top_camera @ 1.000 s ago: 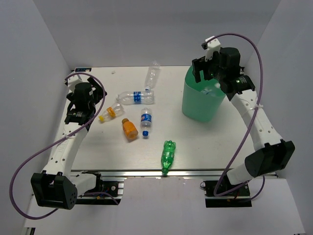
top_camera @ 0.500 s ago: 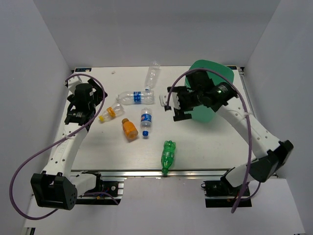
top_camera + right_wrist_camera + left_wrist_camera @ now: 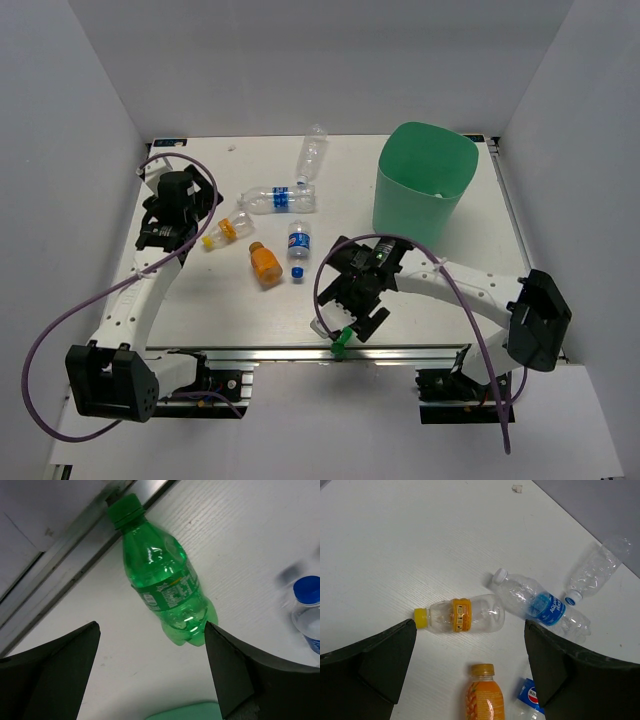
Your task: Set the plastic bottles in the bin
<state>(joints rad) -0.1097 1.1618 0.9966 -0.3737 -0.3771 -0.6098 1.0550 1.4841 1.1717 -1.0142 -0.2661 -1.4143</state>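
right gripper (image 3: 150,680) spread wide, holding nothing, over the green bottle (image 3: 165,587) at the table's 6 o'clock edge. left gripper (image 3: 465,675) wide too, empty, above the yellow-capped bottle (image 3: 462,614) at 9. bin (image 3: 410,205) at 1 o'clock. we see the right arm has swung down from over the bin since a second ago; left hasn't moved.

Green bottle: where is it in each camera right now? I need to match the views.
Top external: low centre, the green bottle is mostly hidden under the right gripper; only its cap end shows.
Left wrist: not in it.
Right wrist: centre, lying between the open jaws, cap toward the rail.
Shared landmark: the blue-capped bottle, in all three views.
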